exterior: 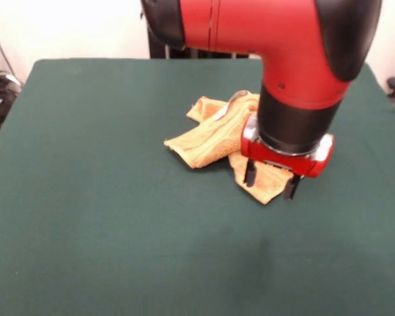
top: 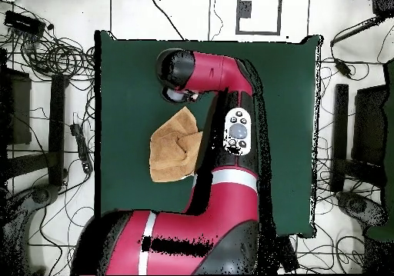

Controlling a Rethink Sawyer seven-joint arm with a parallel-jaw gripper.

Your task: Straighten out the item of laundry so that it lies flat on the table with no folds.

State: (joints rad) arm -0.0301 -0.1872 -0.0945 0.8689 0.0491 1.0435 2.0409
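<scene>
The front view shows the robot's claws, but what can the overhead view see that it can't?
Only the front view shows the gripper, its two fingers apart, over the towel's near corner. Only the overhead view shows most of the floor cables around the table and the whole arm from above. Both show the crumpled, folded towel on the table.

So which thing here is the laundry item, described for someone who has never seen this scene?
Start from the dark green table that fills the view. Near its middle, under the red arm's tool, lies a crumpled golden-orange terry towel, folded over itself. It is the only loose, light-coloured thing on the green cloth.
</scene>
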